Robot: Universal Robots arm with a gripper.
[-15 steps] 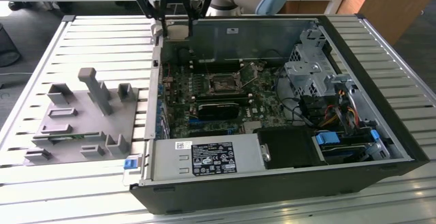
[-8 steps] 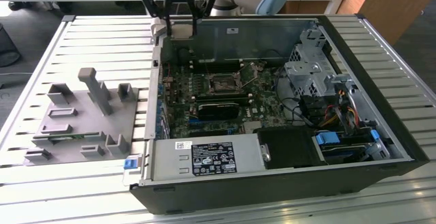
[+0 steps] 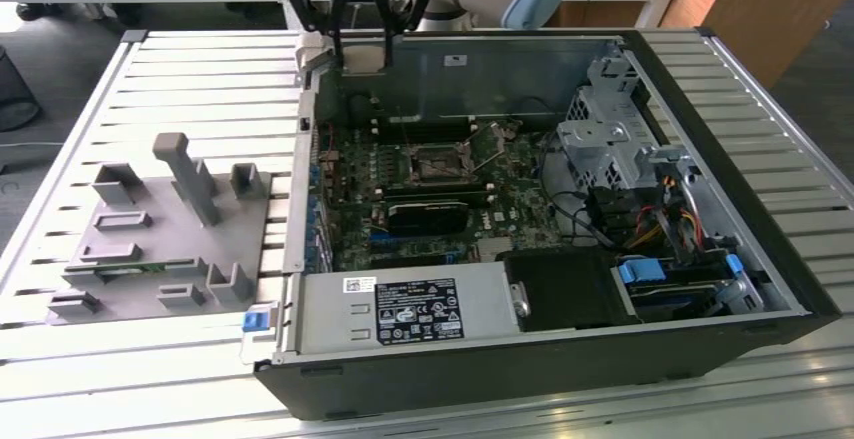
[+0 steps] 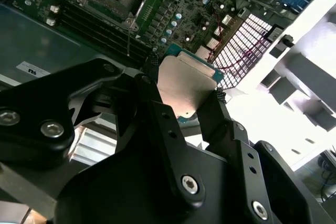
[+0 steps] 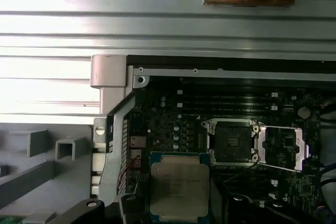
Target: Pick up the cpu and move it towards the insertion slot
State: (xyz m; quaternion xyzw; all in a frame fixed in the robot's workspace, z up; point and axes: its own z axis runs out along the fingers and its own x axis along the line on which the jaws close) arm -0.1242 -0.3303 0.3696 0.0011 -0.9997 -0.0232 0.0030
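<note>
My gripper [image 4: 185, 85] is shut on the cpu [image 4: 186, 82], a flat square chip with a pale silver top, pinched at two opposite edges by black fingers [image 4: 157, 119]. In the first wrist view the cpu [image 5: 179, 184] hangs above the motherboard, a short way from the insertion slot [image 5: 231, 141], whose metal lid [image 5: 283, 148] is flipped open beside it. In the exterior view the gripper [image 3: 362, 54] is above the far wall of the open computer case. The insertion slot [image 3: 434, 164] lies lower, toward the exterior view's right and nearer the camera.
A grey plastic fixture [image 3: 160, 229] sits on the slatted table at the exterior view's left. Inside the case are a long black card [image 3: 427, 214], a power supply [image 3: 400, 309], a metal drive cage [image 3: 614, 139] and loose cables [image 3: 667, 224].
</note>
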